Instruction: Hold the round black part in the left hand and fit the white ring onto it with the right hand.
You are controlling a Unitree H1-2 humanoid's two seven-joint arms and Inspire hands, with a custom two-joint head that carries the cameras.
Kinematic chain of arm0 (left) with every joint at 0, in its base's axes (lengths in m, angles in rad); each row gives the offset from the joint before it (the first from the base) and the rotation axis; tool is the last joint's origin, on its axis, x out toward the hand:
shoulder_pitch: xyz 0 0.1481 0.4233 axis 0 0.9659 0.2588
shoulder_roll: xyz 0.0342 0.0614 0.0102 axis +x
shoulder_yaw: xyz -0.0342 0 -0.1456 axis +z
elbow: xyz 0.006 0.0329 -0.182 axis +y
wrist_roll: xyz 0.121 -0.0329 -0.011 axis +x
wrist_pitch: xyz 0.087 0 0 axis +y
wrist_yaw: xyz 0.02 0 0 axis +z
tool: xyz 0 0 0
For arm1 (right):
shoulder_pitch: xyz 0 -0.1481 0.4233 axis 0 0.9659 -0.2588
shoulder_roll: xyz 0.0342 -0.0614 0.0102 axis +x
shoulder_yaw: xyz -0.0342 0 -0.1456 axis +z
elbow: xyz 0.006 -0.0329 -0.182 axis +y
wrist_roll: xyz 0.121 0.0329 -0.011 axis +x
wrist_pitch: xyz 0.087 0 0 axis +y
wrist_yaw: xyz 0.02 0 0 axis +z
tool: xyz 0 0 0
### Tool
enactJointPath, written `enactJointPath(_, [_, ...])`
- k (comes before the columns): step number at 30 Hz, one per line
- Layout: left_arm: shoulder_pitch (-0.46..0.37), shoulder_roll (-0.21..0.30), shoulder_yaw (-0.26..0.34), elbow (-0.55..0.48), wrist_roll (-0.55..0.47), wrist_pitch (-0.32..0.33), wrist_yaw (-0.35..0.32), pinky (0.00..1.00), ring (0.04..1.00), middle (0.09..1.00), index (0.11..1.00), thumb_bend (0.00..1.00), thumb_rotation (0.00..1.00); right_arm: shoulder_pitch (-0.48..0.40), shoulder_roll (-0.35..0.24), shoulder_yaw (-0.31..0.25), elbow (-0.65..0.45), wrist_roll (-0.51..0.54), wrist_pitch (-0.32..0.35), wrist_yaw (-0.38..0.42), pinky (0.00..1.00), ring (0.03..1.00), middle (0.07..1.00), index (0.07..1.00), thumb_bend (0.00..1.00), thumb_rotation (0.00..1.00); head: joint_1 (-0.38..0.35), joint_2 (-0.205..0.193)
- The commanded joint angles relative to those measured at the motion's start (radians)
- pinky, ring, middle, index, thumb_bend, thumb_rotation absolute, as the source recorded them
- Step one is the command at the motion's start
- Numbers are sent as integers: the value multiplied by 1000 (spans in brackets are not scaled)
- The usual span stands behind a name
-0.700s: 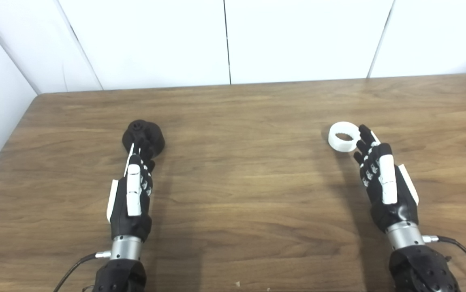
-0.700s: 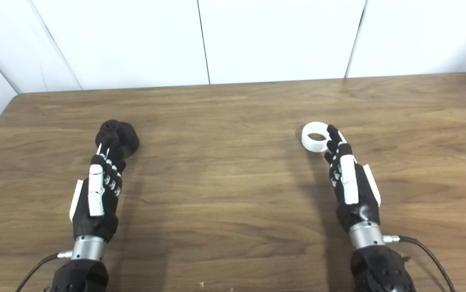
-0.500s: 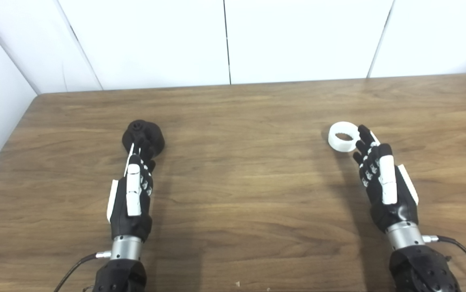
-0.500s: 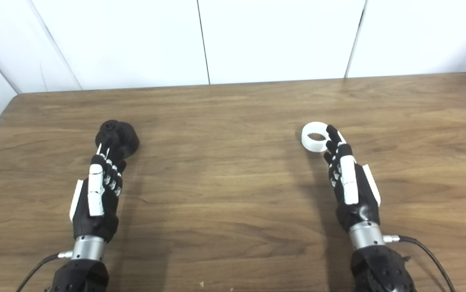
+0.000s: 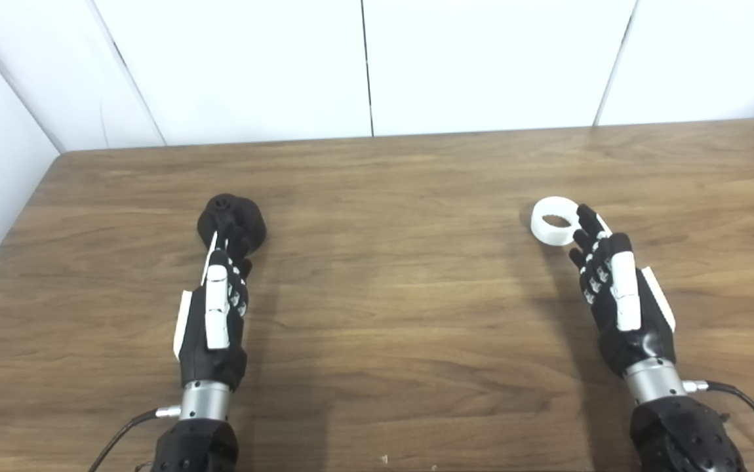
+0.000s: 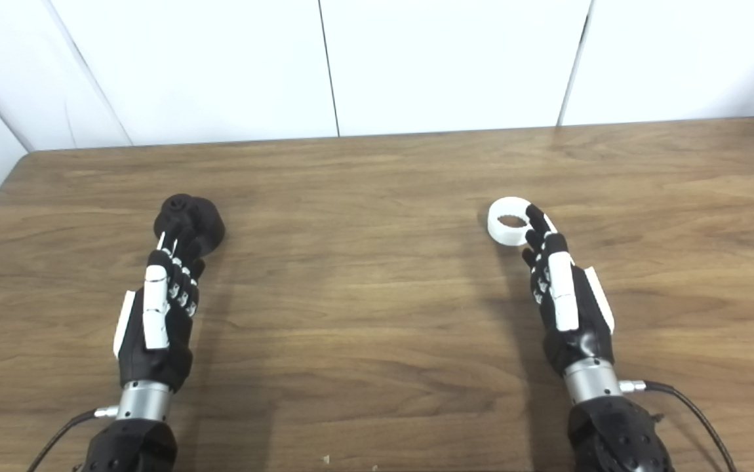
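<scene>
Table (image 5: 377, 367): brown wood-grain top, white panelled wall along its far edge; both arms come in from the near edge, well apart.

Left hand (image 5: 214, 313): is held well above the left side of the table, edge-on to the cameras, fingers stretched toward the far side and held close together. It grips nothing. The fingertips (image 5: 225, 241) overlap the near side of the black part in both views, but they hover above it.

Round black part (image 5: 231, 219): sits on the table directly beyond the left hand, in line with the fingers. It is a squat rounded body with a small knob on top, and it is not yet lifted.

White ring (image 5: 555, 221): lies flat on the right side of the table, hole facing up, far from the black part with bare wood between them.

Right hand (image 5: 619, 303): edge-on as well, fingers extended and slightly spread, angled toward the far left. It holds nothing. Its fingertips (image 5: 585, 219) overlap the ring's near-right rim in view, but hover well above it.

Key relation: each piece lies below and beyond its own hand's fingertips, the black part straight ahead of the left and the ring ahead and slightly left of the right.

Stage, as a judgement: both hands are at the reach, before any grasp; fitting is far off.

Next move likely needs: both hands lowering, then fingers curling around each piece, the ring pinched across its rim so the hole stays free.
</scene>
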Motion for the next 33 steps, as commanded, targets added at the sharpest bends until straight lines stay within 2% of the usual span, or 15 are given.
enactJointPath(1, [83, 25, -12, -25, 100, -10, 11, 981, 1000, 1000, 1000, 525, 614, 28, 28, -1, -26, 1, -18, 11, 1000, 1000, 1000, 948, 627, 1000, 7, 0])
enactJointPath(3, [82, 33, 0, -22, 102, -17, -2, 997, 1000, 1000, 1000, 625, 444, 29, 30, 0, -28, 3, -14, 11, 1000, 1000, 1000, 948, 636, 1000, 9, -2])
enactJointPath(4, [81, 33, 9, -26, 109, -16, -2, 999, 1000, 1000, 1000, 639, 418, 30, 31, -1, -26, 6, -17, 12, 1000, 1000, 1000, 948, 637, 1000, 10, -2])
enactJointPath(7, [78, 36, 25, -51, 174, 7, 13, 944, 981, 993, 975, 691, 429, 30, 32, 1, -21, 6, -23, 14, 1000, 1000, 1000, 945, 644, 1000, 16, -7])
enactJointPath(11, [64, 52, 60, -81, 224, 43, 9, 950, 976, 986, 965, 677, 385, 28, 33, 5, -9, 0, -29, 17, 1000, 1000, 1000, 949, 653, 1000, 25, -15])
enactJointPath(15, [35, 87, 101, -96, 260, 92, -4, 922, 971, 983, 962, 772, 373, 23, 35, 9, -2, -2, -30, 18, 1000, 1000, 1000, 948, 656, 1000, 27, -19])
enactJointPath(19, [2, 155, 122, -97, 318, 128, -35, 913, 980, 999, 973, 847, 388, 18, 41, 12, 5, -3, -36, 17, 1000, 1000, 998, 946, 643, 1000, 32, -22])
enactJointPath(23, [-31, 218, 130, -117, 332, 197, -60, 920, 996, 1000, 970, 908, 317, 15, 46, 15, 14, -4, -43, 15, 1000, 1000, 994, 943, 650, 1000, 34, -24])
enactJointPath(27, [-63, 322, 123, -112, 368, 208, -99, 971, 1000, 1000, 963, 985, 287, 16, 58, 20, 14, -6, -45, 9, 1000, 1000, 994, 942, 645, 1000, 34, -27])
enactJointPath(29, [-73, 352, 117, -105, 393, 206, -105, 980, 1000, 998, 948, 1000, 293, 15, 60, 24, 15, -9, -45, 5, 1000, 1000, 991, 943, 641, 1000, 35, -28])
enactJointPath(33, [-122, 447, 80, -78, 508, 252, -143, 940, 995, 990, 933, 988, 262, 16, 66, 24, 22, -11, -54, -1, 1000, 1000, 987, 942, 641, 1000, 37, -33])
